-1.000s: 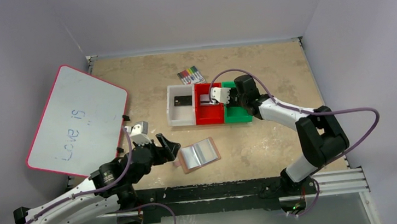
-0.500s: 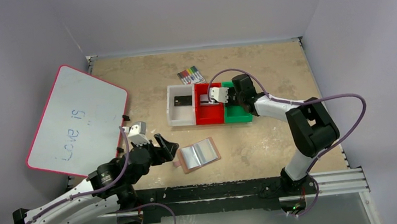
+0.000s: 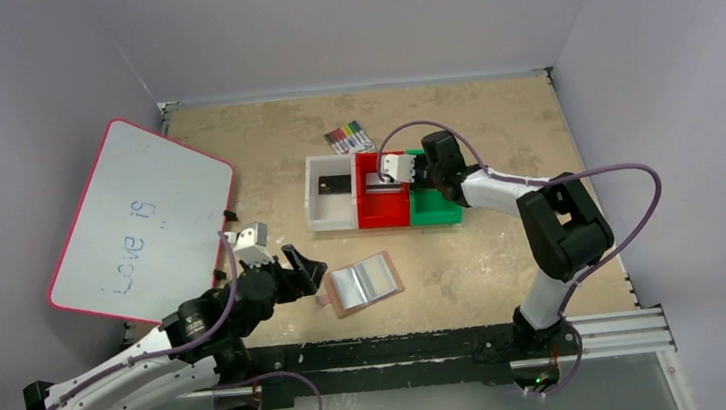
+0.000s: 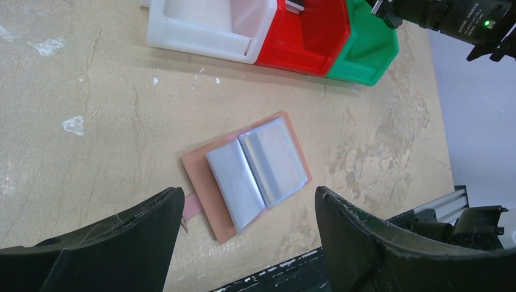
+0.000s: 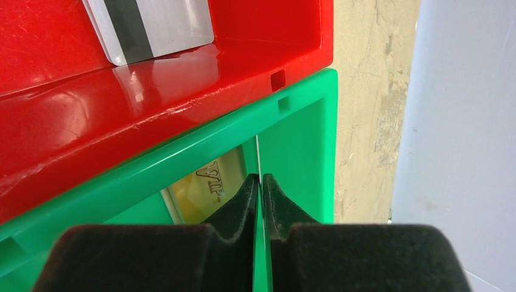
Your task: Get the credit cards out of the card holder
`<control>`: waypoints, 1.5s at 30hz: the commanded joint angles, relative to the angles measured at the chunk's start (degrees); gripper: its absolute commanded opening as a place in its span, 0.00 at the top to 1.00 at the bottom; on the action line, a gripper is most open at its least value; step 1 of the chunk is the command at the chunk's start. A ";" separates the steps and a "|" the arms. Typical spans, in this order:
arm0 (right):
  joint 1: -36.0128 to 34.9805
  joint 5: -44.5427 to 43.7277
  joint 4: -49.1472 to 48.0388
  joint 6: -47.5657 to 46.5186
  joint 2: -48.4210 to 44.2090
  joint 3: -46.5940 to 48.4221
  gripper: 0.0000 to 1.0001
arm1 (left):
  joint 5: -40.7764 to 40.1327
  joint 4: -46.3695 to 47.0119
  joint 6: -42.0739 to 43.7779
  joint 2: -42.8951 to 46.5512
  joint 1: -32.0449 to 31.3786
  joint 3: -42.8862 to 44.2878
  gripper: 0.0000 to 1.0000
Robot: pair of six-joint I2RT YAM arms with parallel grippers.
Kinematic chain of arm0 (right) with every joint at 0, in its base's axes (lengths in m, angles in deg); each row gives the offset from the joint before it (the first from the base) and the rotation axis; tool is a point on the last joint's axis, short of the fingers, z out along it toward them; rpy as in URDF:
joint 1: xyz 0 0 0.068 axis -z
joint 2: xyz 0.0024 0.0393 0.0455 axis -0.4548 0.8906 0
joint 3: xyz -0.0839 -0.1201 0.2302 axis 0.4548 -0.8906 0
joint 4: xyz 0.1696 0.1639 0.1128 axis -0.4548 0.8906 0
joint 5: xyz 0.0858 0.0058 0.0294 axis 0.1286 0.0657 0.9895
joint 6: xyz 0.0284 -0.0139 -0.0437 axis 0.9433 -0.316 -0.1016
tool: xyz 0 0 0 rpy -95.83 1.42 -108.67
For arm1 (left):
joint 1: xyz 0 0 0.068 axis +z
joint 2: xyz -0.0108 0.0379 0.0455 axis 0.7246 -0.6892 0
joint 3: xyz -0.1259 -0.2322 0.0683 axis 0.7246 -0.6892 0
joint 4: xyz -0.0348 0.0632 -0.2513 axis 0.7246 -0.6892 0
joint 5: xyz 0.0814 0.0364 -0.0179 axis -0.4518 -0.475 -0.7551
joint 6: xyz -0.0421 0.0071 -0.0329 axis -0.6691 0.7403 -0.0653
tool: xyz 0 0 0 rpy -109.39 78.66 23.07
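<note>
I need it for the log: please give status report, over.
Left gripper open, beside card holder, not touching. Right gripper pinching credit card edge-on over green bin. Nothing in the way.

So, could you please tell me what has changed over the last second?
The right arm's elbow swung left, and the right gripper edged slightly left and farther from the bases. Its fingers are shut on a thin card above the green bin. Nothing was visibly taken or let go. The open left gripper, holder, whiteboard and markers stayed put.
</note>
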 commanded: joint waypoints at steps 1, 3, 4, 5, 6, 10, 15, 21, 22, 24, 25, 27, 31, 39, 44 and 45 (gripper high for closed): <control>0.43 -0.55 -0.94 -1.10 -0.56 1.97 0.91 | -0.65 0.98 -0.03 -0.63 -0.03 2.03 0.22; 0.50 -0.66 -0.82 -0.97 -0.27 1.83 0.91 | -0.49 1.01 -0.03 -1.00 -0.02 2.03 0.22; 0.57 -0.79 -0.81 -0.88 -0.06 1.78 0.91 | -0.34 0.97 0.00 -1.25 -0.02 2.03 0.22; 0.62 -0.85 -0.81 -0.85 0.17 1.82 0.91 | -0.22 0.97 0.08 -1.37 0.00 2.04 0.22; 0.56 -0.96 -0.93 -0.98 0.35 1.81 0.91 | -0.12 1.03 0.10 -1.55 -0.02 2.03 0.22; 0.69 -0.99 -1.23 -0.79 0.60 1.81 0.90 | 0.11 1.22 0.06 -1.78 -0.03 2.12 0.22; 0.80 -0.68 -1.01 -0.36 0.77 1.82 0.88 | 0.29 1.09 0.06 -1.79 0.01 1.98 0.22; 0.76 -0.18 0.07 0.07 0.41 1.82 0.87 | 0.37 1.01 0.06 -1.84 0.02 1.94 0.22; 0.79 0.02 0.41 0.08 0.16 1.70 0.87 | 0.45 0.98 0.06 -1.79 0.02 1.96 0.22; 0.78 0.18 0.66 0.36 -0.37 1.42 0.86 | 0.46 0.97 0.07 -1.80 0.02 2.03 0.22; 0.80 0.42 1.29 0.36 -0.56 1.39 0.85 | 0.46 0.98 0.10 -1.85 0.03 2.05 0.22; 0.88 0.51 1.67 0.80 -0.92 1.27 0.84 | 0.47 1.09 0.18 -1.87 -0.03 2.03 0.22; 0.84 2.04 3.11 1.37 -2.15 0.97 0.84 | 0.87 1.36 0.10 -2.28 -0.03 1.86 0.22; 0.89 4.74 5.79 2.31 -3.56 0.41 0.85 | 1.42 2.01 0.06 -2.65 -0.03 1.69 0.22; 0.87 3.02 5.16 3.13 -2.43 0.66 0.86 | 1.52 2.08 -0.01 -2.77 -0.03 1.68 0.22; 0.87 3.05 4.86 3.19 -2.20 0.68 0.86 | 1.52 2.03 -0.01 -2.74 0.01 1.68 0.22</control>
